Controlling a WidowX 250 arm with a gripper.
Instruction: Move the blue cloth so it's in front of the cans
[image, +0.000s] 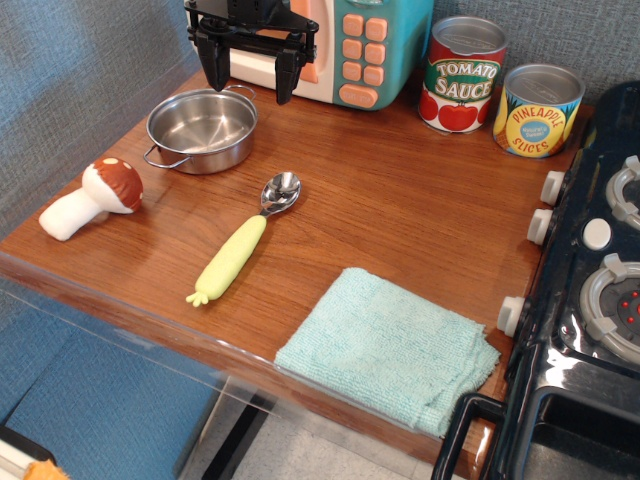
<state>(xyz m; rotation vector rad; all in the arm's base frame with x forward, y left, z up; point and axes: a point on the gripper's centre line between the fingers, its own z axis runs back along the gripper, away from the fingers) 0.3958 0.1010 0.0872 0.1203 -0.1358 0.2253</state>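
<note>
I see the cloth (390, 346) lying flat at the counter's (400, 200) near edge, its right corner close to the stove (590, 300), one corner just over the lip. The cans sit well apart from it at the far side: the tomato can (462, 75) stands upright, and the pineapple can (538, 110) stands upright just beside it on the right, against the wall. Between the cloth and the far left I have a spoon (245, 240) with a yellow handle, bowl pointing away. Farther left lies a mushroom (92, 198) on its side. A pot (202, 130) sits at the far left. My end effector (254, 68) hovers above the pot's far rim, before a toy microwave (365, 45), fingers spread wide, holding nothing.
</note>
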